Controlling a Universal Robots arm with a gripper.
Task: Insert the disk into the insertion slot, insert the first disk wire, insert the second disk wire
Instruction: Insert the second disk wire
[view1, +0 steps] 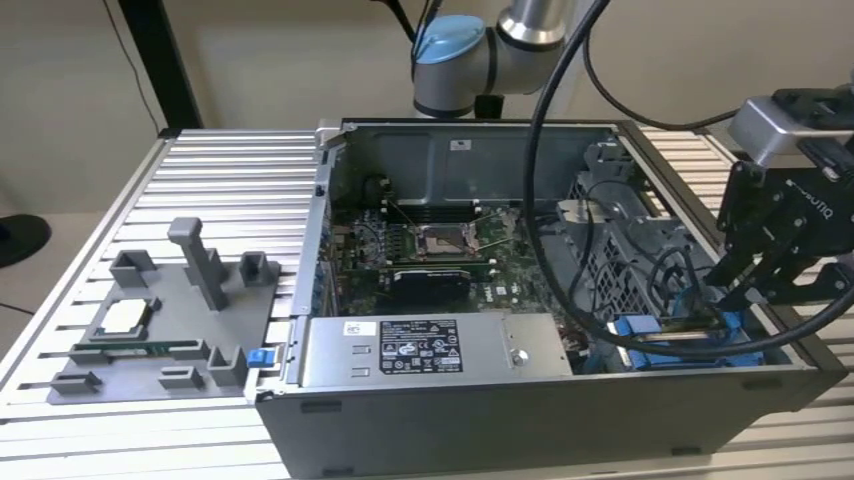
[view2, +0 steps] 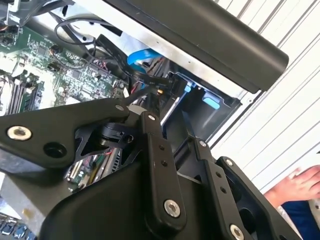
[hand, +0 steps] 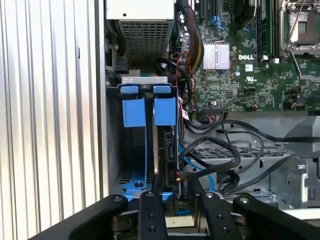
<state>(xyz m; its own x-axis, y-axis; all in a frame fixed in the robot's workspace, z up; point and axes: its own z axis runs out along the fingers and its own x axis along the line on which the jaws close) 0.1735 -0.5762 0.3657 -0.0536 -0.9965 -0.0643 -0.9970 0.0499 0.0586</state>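
**The disk** (hand: 167, 142), a silver-grey rectangular hard drive in a bright blue plastic carrier, is seen edge-on. It stands in the insertion slot (hand: 114, 145), the drive bay of blue rails and grey metal walls. The bay is at the near corner of the open dark-grey computer case (view1: 534, 420), on the exterior view's right. The disk's blue tab sits level with the neighbouring blue carrier tab (hand: 134, 111).

Judge the disk dense, rigid and sensitive to shock, with slick metal faces. Take hold of it across the carrier's long edges, clear of the connector end.

The black linkage gripper (hand: 172, 184) hangs directly over the disk's end. You cannot tell how far it is open, but it holds nothing.

Black cables (hand: 200, 127) crowd just beside the bay, over the perforated grey metal cage (hand: 250, 152). The grey labelled power-supply box (view1: 420, 350) lies along the case's near edge.
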